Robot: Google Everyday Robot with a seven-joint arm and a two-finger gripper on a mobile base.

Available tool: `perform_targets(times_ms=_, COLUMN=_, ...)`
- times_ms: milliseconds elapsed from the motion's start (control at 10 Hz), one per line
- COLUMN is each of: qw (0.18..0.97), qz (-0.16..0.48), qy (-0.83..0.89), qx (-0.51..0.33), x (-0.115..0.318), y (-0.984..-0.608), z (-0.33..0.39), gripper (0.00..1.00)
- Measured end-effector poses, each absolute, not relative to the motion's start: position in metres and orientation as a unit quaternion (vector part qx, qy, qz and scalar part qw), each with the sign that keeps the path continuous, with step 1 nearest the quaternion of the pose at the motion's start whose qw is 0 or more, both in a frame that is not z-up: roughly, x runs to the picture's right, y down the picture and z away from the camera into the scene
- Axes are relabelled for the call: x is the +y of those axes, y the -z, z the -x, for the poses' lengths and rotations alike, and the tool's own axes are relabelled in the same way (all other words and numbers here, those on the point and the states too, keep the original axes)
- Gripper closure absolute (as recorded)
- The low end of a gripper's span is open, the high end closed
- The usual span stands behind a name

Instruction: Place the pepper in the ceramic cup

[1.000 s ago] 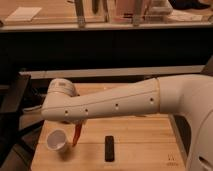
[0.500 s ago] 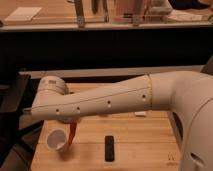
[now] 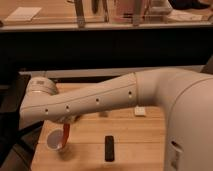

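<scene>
My gripper (image 3: 67, 121), hidden under my forearm at lower left of the frame, is clenched on the pepper (image 3: 65, 135), which hangs long-axis vertical, tip just above the ceramic cup (image 3: 54, 141) directly below

The arm (image 3: 95, 102) is off-white, smooth, with a row of small dark dots along its side. Below its near end, the end effector (image 3: 67, 121) is a greyish tone, mostly in shadow, closed on the pepper (image 3: 65, 136), which is red-orange and hangs as a thin bright streak. The cup (image 3: 54, 141) is white with a pale inside. The bar (image 3: 109, 148) is plain black. The counter (image 3: 135, 140) is light wood, honey-coloured, with faint lengthwise grain. A small white tag (image 3: 140, 111) lies on it. Behind, a dark, nearly black band (image 3: 110, 50) runs under a tan shelf (image 3: 55, 12).
</scene>
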State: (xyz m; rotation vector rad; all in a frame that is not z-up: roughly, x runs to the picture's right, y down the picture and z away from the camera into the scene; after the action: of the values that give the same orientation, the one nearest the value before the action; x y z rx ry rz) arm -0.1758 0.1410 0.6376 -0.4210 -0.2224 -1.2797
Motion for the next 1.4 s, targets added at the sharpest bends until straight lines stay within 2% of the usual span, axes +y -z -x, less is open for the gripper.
perform_targets(times_ms=1400, qw=0.741, qz=0.198, qy=0.631, qx=-0.119, x=0.158, y=-0.65, z=0.219, gripper=0.99)
